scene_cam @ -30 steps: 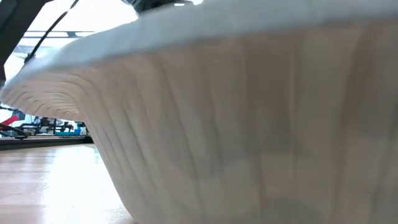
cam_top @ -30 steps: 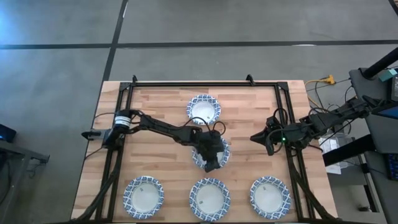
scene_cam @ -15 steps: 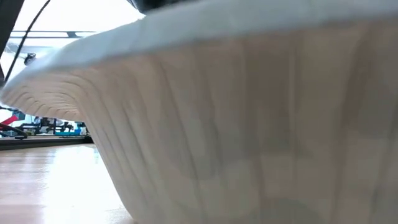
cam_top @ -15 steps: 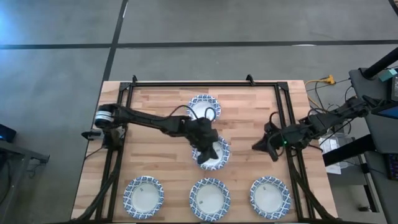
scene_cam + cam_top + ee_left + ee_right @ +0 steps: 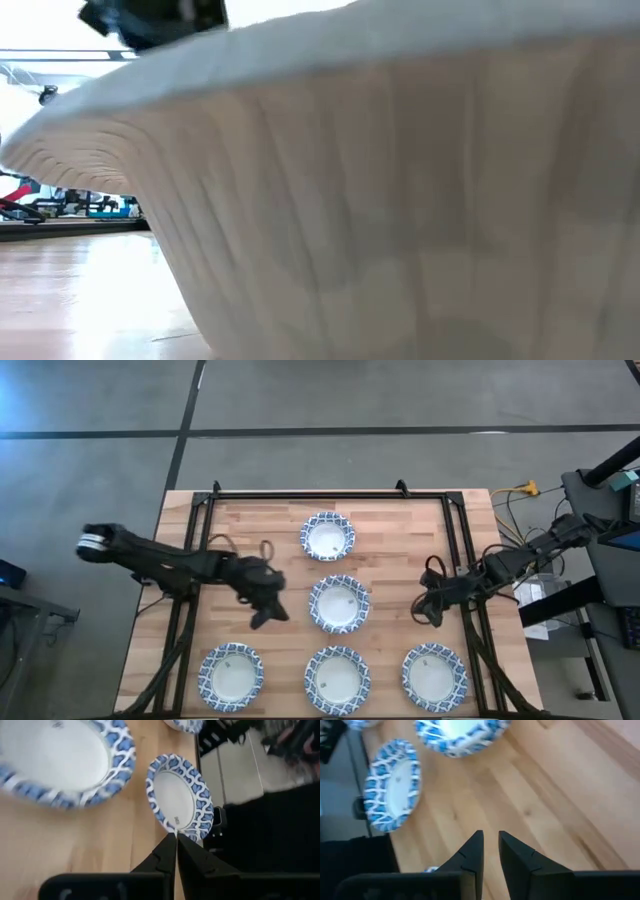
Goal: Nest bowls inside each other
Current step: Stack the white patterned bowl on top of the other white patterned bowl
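Note:
Five blue-and-white patterned bowls show in the high view, all resting upright on the wooden table. One is far centre [image 5: 327, 536], one in the middle [image 5: 338, 603], and three sit along the near edge [image 5: 231, 674] [image 5: 337, 674] [image 5: 434, 673]. My left gripper [image 5: 268, 610] hangs left of the middle bowl with its fingers shut [image 5: 176, 840] on nothing. My right gripper [image 5: 425, 608] hovers by the table's right rail with a narrow gap between its fingers [image 5: 490, 839]. In the low view, one bowl's pale outer wall [image 5: 400, 200] fills the picture.
A black metal frame [image 5: 455, 550] runs along the table's left, right and far sides. Bare wood lies between the left rail and the middle bowl [image 5: 215, 560]. Cables and equipment [image 5: 590, 560] stand beyond the right edge.
My left gripper has drawn away from above the middle bowl and moved toward the table's left edge, leaving that bowl on the wood. My right gripper has drifted toward the near edge along the right rail.

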{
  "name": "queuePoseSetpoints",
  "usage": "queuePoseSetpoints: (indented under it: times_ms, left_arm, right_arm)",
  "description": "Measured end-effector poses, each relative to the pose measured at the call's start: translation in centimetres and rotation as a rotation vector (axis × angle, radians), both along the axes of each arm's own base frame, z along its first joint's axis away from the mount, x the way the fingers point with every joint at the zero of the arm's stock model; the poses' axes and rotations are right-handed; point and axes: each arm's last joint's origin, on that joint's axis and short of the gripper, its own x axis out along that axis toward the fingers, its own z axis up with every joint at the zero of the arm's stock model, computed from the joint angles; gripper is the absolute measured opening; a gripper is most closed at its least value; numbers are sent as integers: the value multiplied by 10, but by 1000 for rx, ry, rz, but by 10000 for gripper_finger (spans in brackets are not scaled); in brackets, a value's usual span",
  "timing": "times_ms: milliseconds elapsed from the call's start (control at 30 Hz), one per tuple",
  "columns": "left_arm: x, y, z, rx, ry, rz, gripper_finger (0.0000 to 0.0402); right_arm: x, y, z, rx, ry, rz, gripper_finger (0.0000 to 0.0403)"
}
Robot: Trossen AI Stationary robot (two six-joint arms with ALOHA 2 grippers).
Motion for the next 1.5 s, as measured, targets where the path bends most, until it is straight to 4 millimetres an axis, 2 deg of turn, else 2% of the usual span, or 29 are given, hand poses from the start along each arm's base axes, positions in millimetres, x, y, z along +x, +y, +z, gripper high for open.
queuePoseSetpoints:
  times_ms: [100,233,433,567,833,1000,1233,1500]
  left_arm:
    - [-27,-1,-2,-50,-20,97,0]
    - [-54,-2,-5,-113,-83,151,0]
    - [-77,1,-12,-98,-145,215,0]
    - [-81,3,-17,-91,-150,239,0]
    - [-78,1,-26,-106,-101,230,0]
    - [-75,0,-30,-106,-73,209,0]
    - [-71,-3,-34,-124,-57,167,0]
    - [-68,-8,-39,-117,-32,143,0]
  right_arm:
    - [0,-2,-1,6,16,76,79]
    - [-1,-2,-2,42,55,219,132]
    - [-1,0,-7,37,99,335,198]
    - [5,3,-10,31,91,421,214]
    - [18,13,-24,63,153,591,216]
    - [26,17,-39,68,246,619,216]
    - [42,27,-52,170,238,703,215]
    - [48,31,-66,193,307,709,215]
